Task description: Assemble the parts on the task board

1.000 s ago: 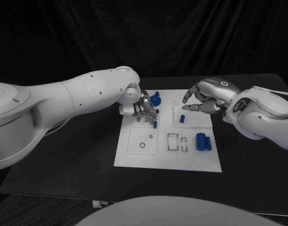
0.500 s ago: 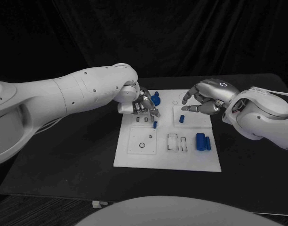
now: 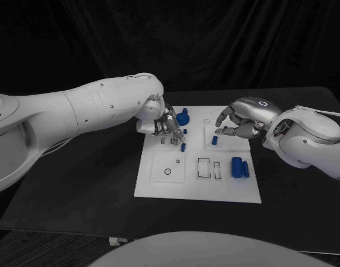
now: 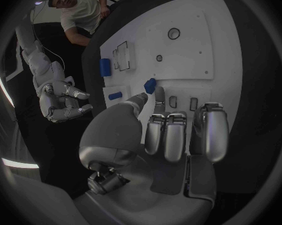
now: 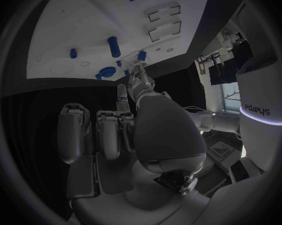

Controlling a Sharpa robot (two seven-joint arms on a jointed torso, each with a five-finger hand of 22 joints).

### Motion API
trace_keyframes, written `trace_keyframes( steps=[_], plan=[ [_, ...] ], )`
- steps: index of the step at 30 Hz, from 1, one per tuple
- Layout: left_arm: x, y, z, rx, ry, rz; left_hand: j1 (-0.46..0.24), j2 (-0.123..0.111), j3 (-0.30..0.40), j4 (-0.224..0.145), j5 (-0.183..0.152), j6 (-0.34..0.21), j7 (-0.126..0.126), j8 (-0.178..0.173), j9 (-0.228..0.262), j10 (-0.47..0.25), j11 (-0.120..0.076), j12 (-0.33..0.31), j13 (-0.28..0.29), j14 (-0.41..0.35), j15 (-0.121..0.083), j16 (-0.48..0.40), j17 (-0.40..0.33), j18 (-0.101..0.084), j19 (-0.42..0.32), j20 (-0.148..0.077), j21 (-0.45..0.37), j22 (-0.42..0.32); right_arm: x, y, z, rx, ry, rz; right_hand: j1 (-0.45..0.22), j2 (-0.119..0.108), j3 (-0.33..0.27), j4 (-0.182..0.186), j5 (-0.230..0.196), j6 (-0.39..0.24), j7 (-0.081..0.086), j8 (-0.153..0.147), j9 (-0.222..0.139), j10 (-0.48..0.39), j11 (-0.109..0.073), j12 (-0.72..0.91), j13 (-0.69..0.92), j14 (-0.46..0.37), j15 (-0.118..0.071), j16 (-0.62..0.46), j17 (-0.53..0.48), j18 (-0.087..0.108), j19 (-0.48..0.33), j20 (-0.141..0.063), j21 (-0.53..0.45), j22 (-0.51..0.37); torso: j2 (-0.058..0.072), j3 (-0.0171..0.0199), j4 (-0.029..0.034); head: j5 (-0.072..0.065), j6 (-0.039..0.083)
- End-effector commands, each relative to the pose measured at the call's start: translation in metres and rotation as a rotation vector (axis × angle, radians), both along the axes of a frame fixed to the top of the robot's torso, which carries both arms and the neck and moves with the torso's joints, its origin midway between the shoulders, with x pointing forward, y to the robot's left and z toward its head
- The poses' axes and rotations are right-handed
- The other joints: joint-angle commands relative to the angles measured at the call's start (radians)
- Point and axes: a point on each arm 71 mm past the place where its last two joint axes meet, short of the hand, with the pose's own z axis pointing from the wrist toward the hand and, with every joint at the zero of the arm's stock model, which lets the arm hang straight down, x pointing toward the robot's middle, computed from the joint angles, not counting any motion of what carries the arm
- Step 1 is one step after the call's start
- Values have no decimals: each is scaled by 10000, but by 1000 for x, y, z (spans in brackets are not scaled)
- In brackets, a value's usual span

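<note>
The left hand (image 3: pixel 165 123) holds its fingers together just above a small blue part (image 3: pixel 183 147); it seems to hold nothing.

A few small blue parts (image 3: pixel 183 147) are spread out on the task board (image 3: pixel 186 186) between both hands.

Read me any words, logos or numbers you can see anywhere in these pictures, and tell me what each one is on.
"sharpa", read upside down on the robot's white body at the edge of the right wrist view.
The task board carries only outlined shapes and circles, no text that I can make out.
The left hand, the right hand and the blue parts show no readable marking.
</note>
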Motion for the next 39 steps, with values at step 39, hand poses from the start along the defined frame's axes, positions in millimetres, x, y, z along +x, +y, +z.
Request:
trace_keyframes(
  steps=[39],
  plan=[
    [-3, -32, 0, 64, 243, -924, 38, 26, -417, 389, -817, -409, 119, -203, 480, 943, 148, -82, 2521, 1057, 139, 26, 2635, -44, 39, 131, -145, 1988, 0, -1, -3, -196, 220, -174, -87, 64, -73, 47, -24, 17, 18, 3, 20, 567, 86, -58, 1689, 836, 94, -37, 1828, 47, 277, 75, 11, 2152, 7, -9, 3, 2, 1]
  ],
)
